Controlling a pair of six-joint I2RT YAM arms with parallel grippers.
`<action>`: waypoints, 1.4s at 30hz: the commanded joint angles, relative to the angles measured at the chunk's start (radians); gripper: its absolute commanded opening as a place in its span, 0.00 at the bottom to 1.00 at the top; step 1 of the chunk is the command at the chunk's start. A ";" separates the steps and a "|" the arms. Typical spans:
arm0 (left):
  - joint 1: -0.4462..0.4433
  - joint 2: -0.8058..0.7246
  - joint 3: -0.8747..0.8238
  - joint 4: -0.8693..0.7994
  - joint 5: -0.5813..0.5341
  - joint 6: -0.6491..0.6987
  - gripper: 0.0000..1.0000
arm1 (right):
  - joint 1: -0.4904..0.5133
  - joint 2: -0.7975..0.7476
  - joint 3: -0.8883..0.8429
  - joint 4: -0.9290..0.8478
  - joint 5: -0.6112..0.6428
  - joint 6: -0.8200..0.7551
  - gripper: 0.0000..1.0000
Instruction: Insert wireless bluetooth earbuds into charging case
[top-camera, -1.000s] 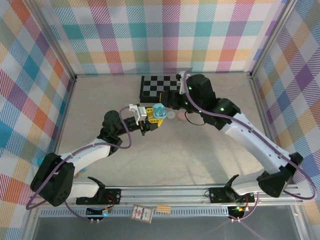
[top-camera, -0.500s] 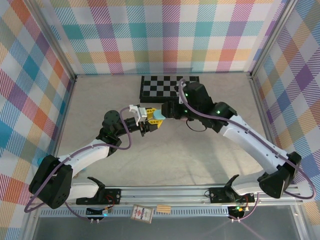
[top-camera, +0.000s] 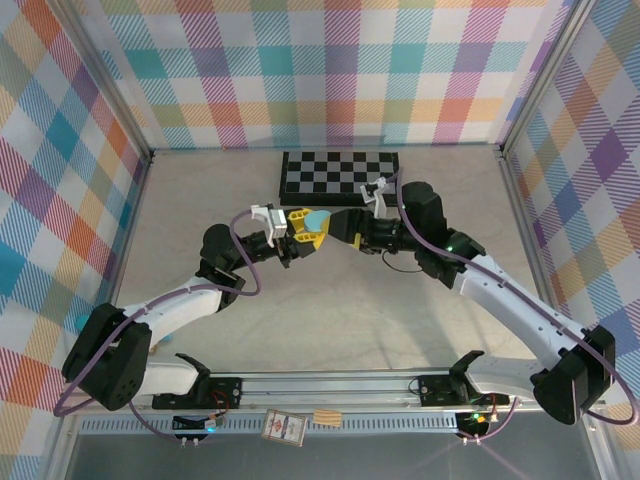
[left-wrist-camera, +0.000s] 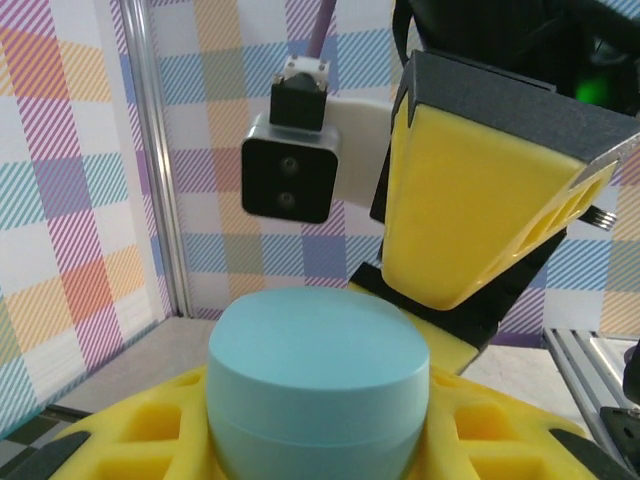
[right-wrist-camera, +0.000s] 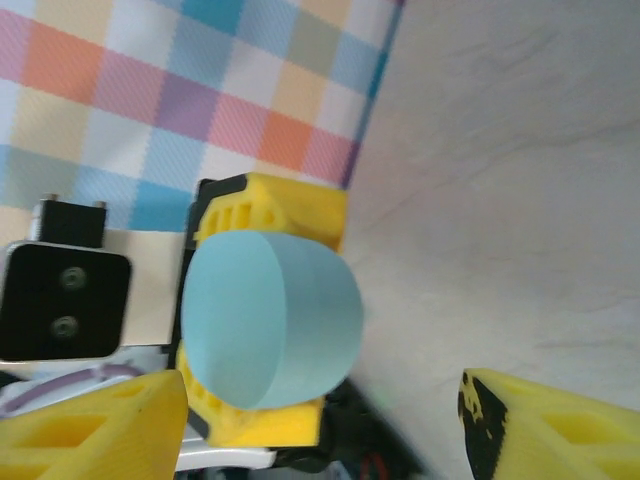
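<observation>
Top external shows the right arm (top-camera: 500, 290) reaching in over the table (top-camera: 330, 320) from the near right. The right gripper (top-camera: 340, 224) sits mid-table, just near of the checkerboard (top-camera: 338, 172), facing the left gripper (top-camera: 300, 230), which comes in from the left.

In the right wrist view the right gripper (right-wrist-camera: 320, 400) has its yellow fingers (right-wrist-camera: 90, 425) spread wide with nothing between them. The left gripper (left-wrist-camera: 315, 440) is closed to a narrow gap around the teal charging case (left-wrist-camera: 315, 385), a round pebble with its lid down, seated on the yellow pads and held above the table. The case (right-wrist-camera: 270, 320) lies just beyond the right fingertips. From above, whether a right fingertip touches the case (top-camera: 316, 217) is hard to tell.

Against a second ago, the right jaws have widened markedly. The right wrist has moved nearer, off the checkerboard's edge. The left gripper has kept its grip, with the case almost where it was.
</observation>
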 joint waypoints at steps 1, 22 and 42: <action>-0.014 -0.003 -0.008 0.106 0.033 -0.042 0.33 | 0.001 0.024 -0.007 0.207 -0.120 0.142 0.69; -0.017 -0.089 -0.029 -0.052 0.016 0.027 0.43 | -0.003 0.052 -0.011 0.248 -0.065 0.149 0.21; -0.117 -0.273 -0.076 -0.831 -0.286 0.390 1.00 | -0.136 0.211 -0.257 0.203 0.199 0.034 0.19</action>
